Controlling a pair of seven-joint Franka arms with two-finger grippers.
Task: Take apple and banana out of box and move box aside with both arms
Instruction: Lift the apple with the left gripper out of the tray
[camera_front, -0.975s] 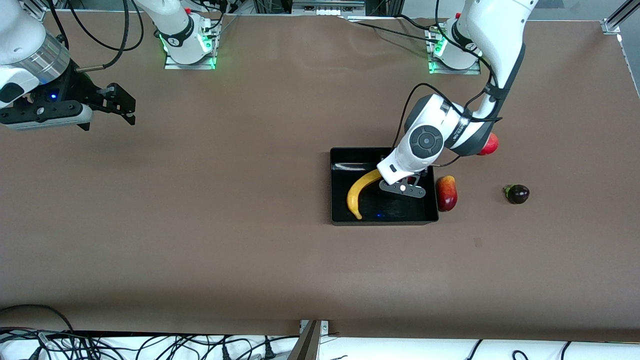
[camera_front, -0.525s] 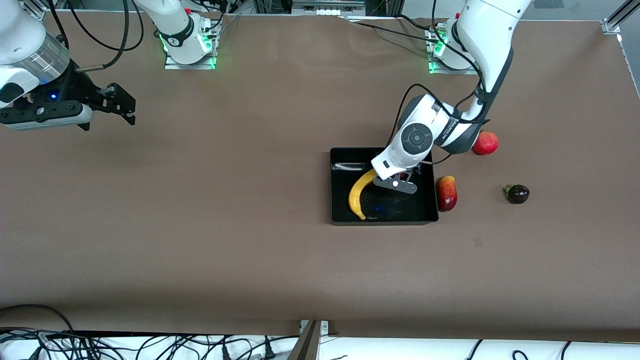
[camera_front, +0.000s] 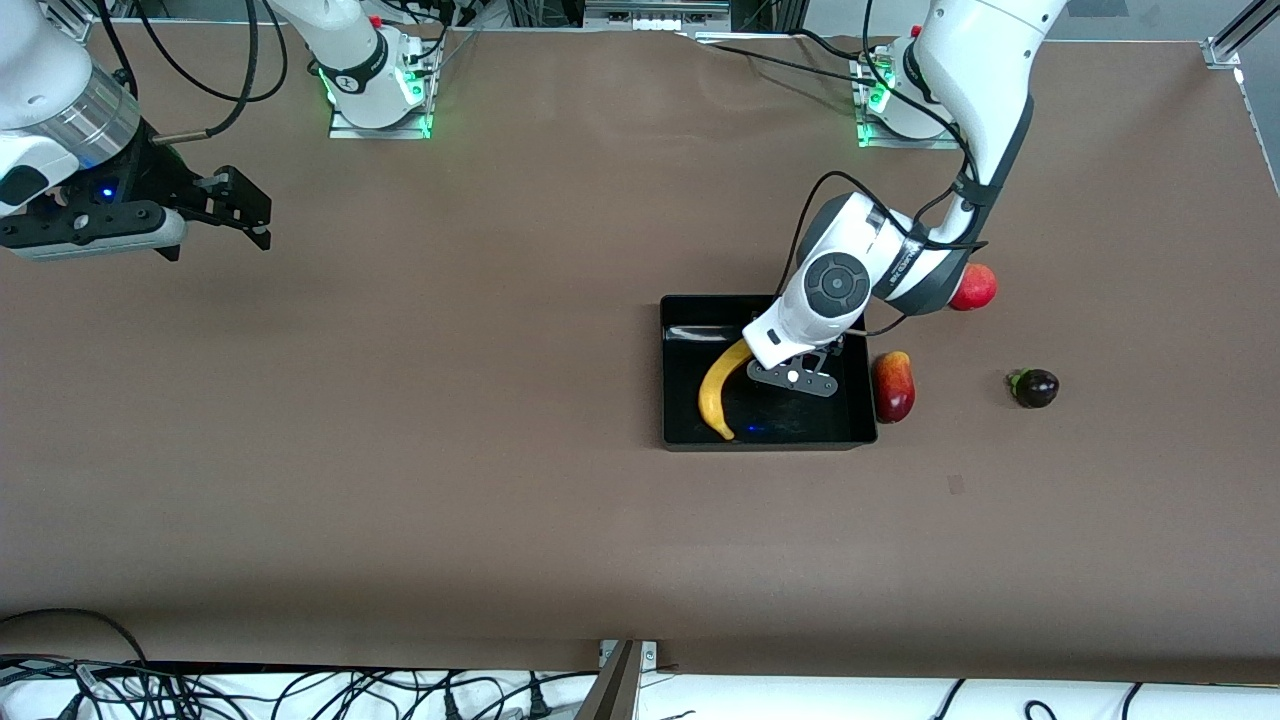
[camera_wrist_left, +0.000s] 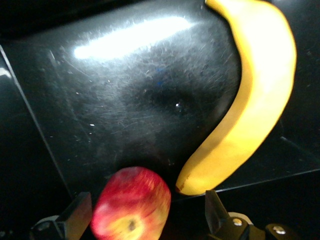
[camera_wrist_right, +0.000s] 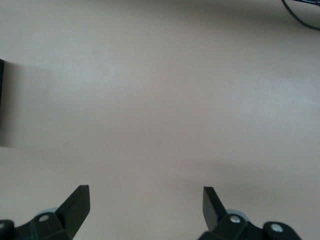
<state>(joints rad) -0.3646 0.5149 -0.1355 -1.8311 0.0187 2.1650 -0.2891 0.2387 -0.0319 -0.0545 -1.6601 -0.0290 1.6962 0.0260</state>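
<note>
Brown counter (camera_front: 450, 450); left gripper (camera_wrist_left: 145, 215) in box (camera_front: 680, 435), jaws wide, straddling apple (camera_wrist_left: 131, 205) beside banana (camera_wrist_left: 250, 100), nothing held. Lower, centre, close. Right gripper (camera_wrist_right: 145, 210) waiting over bare counter, jaws wide, empty.

yellow banana (camera_front: 716, 392), glossy black box (camera_front: 680, 438) (red-yellow apple (camera_wrist_left: 131, 206))

light: bright, even overhead; glare: streak on box (camera_wrist_left: 130, 37) floor; blur: apple (camera_wrist_left: 131, 205) soft

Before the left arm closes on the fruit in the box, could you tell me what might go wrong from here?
1. The apple sits off-centre between the open left end effector's fingers, close to one finger, so closing may push it aside.
2. The banana tip lies right beside the apple in the box and could be nudged or pinched.
</note>
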